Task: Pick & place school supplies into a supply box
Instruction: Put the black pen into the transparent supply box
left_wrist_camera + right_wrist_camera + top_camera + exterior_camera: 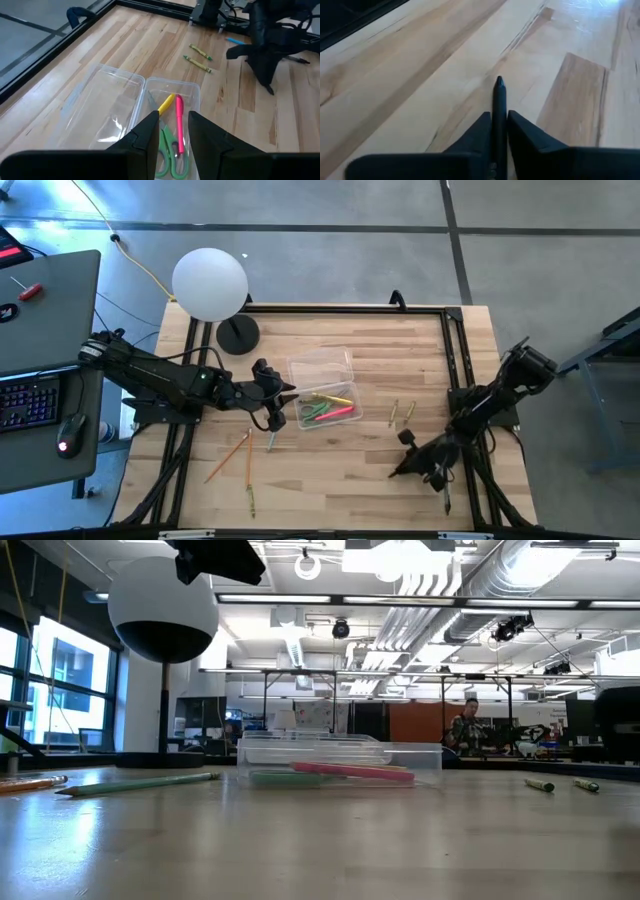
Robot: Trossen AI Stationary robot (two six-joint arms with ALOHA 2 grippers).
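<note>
The clear supply box (pixel 322 385) lies open at the table's middle, its lid (pixel 102 102) folded flat beside the tray. Green-handled scissors (pixel 167 150), a pink pen (pixel 179 122) and a yellow stick (pixel 166 104) lie in the tray. My left gripper (pixel 172 125) is open above the tray's left end (pixel 276 396). My right gripper (pixel 402 467) is at the near right, shut on a black pen (pixel 499 107). Pencils (pixel 232 455) lie near left. Two yellow-green pieces (pixel 401 411) lie right of the box. My right gripper pinches the black pen between its two fingers (pixel 480 131), the pen lying along them. Its tip (pixel 499 81) sticks out forward past the fingertips over the wood. Whether the tip touches the table cannot be told.
A white globe lamp (pixel 209 283) on a black base (pixel 238 334) stands at the far left of the table. A black frame (pixel 455 350) runs along the table's edges. Bare wood lies between the box and my right gripper. A thin dark stick (pixel 447 502) lies near the right edge.
</note>
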